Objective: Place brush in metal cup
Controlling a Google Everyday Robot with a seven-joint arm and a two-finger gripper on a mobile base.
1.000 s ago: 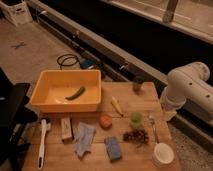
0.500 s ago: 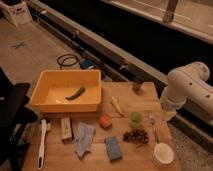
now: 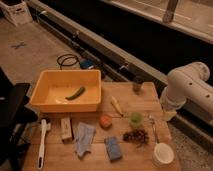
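Brush (image 3: 42,143) lies flat on the tabletop (image 3: 127,97) just in front of the yellow tub's (image 3: 65,103) left corner, long axis front-to-back, well apart from the end effector (image 3: 169,114) far right of the tub, whose grip state I cannot tell; metal cup (image 3: 137,84) stands just right of the tub's far corner.

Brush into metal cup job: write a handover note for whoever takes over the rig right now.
Gripper: in view at the end of the white arm, beside the table's right edge.
Brush: lying flat at the table's front left corner, nothing holding it.
Metal cup: upright near the far edge, right of the yellow tub.
Done: nothing yet.
Left: reach across, grasp the brush, carry it to the cup, put it in.
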